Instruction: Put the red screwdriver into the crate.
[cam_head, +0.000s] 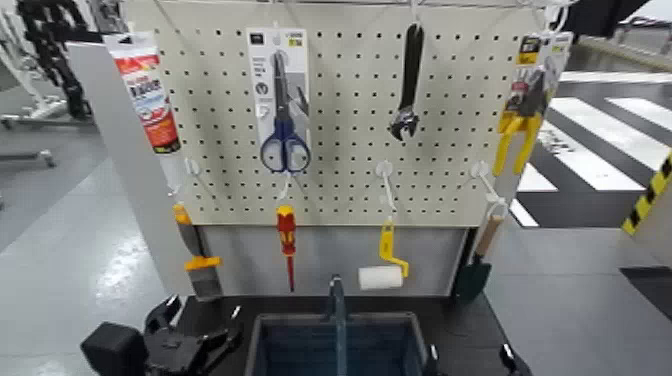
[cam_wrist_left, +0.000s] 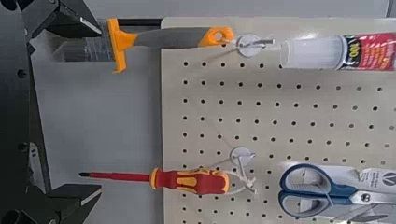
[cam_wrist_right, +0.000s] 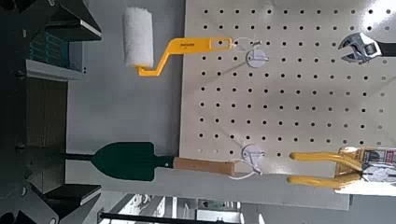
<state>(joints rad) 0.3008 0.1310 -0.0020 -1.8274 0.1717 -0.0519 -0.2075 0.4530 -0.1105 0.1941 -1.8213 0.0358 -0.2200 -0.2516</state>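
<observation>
1. Far left, a white-and-red tube (cam_head: 148, 95) hangs on the perforated pegboard (cam_head: 345, 185); below it hangs the orange-handled scraper (cam_head: 202, 265), blade down.
2. The left gripper (cam_head: 204, 310) is low in front of the board, by the black tabletop (cam_head: 220, 306) and left of the crate; its fingers stand wide apart, with nothing between them.
3. Blue-handled scissors (cam_head: 284, 130) hang on their card at the board's upper left.
4. Straight below the scissors is the red screwdriver (cam_head: 287, 235) — upright, red-and-yellow handle up, red shaft pointing down, hung by a loop at its handle end. It is above the crate, outside it, and apart from both grippers.
5. The dark blue-grey crate (cam_head: 262, 345) sits on the tabletop, its central divider handle (cam_head: 338, 310) standing up.
6. Right of centre, an adjustable wrench (cam_head: 407, 85) hangs above the yellow-handled mini paint roller (cam_head: 385, 270), which has a white sleeve.
7. The right gripper (cam_head: 471, 356) is low, to the crate's right — fingers apart and empty.
8. Far right, yellow-handled pliers (cam_head: 520, 125) hang above a green trowel (cam_head: 472, 280) with a wooden handle.
</observation>
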